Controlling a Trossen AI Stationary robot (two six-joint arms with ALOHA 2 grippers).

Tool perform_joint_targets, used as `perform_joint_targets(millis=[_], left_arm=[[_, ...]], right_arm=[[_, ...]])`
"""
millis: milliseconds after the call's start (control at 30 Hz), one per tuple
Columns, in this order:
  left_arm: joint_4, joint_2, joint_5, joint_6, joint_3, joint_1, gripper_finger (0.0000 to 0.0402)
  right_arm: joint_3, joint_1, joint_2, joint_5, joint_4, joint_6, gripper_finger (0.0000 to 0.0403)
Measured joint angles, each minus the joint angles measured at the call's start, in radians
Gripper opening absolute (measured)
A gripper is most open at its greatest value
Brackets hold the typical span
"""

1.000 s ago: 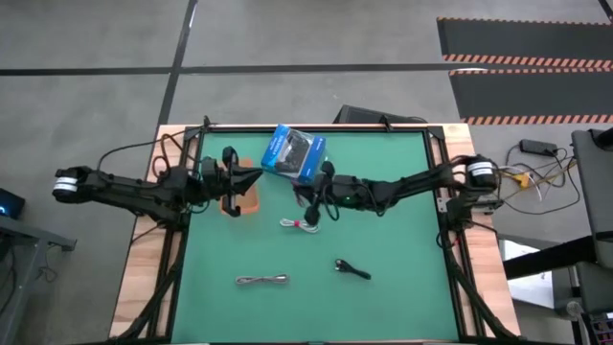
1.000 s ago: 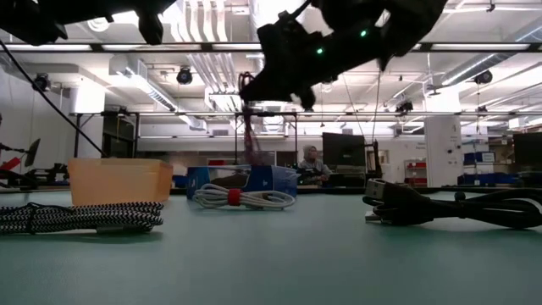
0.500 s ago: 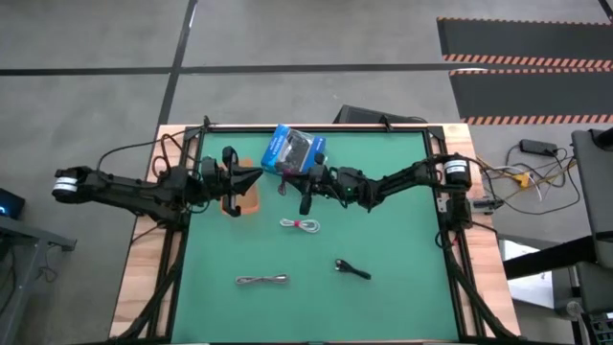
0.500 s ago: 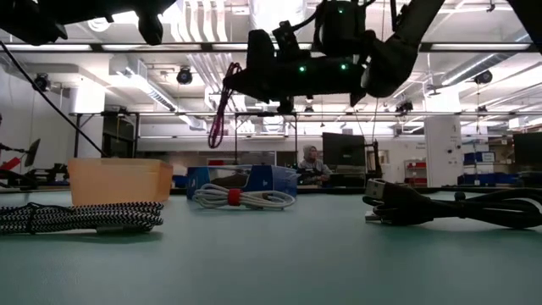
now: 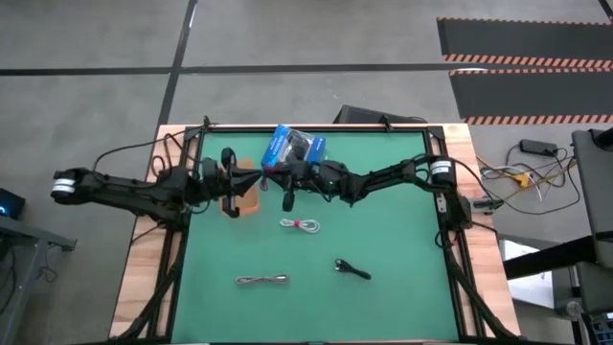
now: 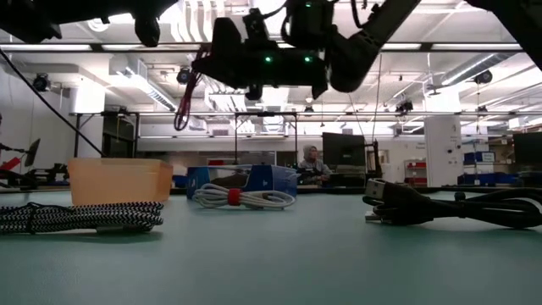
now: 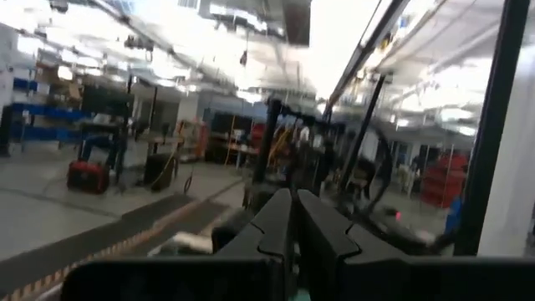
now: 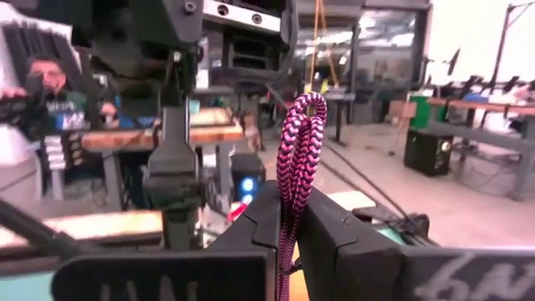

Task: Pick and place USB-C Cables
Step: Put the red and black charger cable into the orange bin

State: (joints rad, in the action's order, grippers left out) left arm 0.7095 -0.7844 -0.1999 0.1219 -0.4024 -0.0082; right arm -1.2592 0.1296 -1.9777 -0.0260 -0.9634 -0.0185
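From where I stand the green table [image 5: 383,278] fills the floor space, and both dark arms reach in over its far half, the left arm from nine o'clock and the right arm from three. The blue box [image 5: 292,151] sits tilted at about twelve o'clock near the far edge, and the flat brown tray [image 5: 247,196] lies toward ten o'clock, just beside the left arm's tip. The left gripper [image 5: 231,181] hangs above the right side of that tray with its fingers pressed together on nothing, as its own wrist camera shows. The right gripper [image 5: 286,185] is raised in the air between the tray and the box, its fingers [image 8: 334,230] clamped on the pink-and-black cable [image 8: 296,159], which stands up in a folded loop between them and, seen from table height [image 6: 188,97], dangles well clear of the surface. Below it, near the middle of the table, lies the white cable [image 5: 302,224] with its red tie. The black cable [image 5: 352,270] rests toward five o'clock, well apart from the others. The grey braided cable [image 5: 262,280] lies stretched out toward seven o'clock, close to the near edge. A person [image 6: 312,161] sits far off in the room behind.
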Motion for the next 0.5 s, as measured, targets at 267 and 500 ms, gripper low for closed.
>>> perform_joint_targets(millis=[267,500], left_arm=[[-0.438,0.114,-0.010,0.030,0.000,0.000,0.0018],[-0.616,0.129,-0.069,0.029,0.000,0.000,0.0093]], right_arm=[[-0.046,0.015,0.019,0.094,0.127,0.030,0.0013],[-0.045,0.018,0.020,0.114,0.159,0.045,0.0013]])
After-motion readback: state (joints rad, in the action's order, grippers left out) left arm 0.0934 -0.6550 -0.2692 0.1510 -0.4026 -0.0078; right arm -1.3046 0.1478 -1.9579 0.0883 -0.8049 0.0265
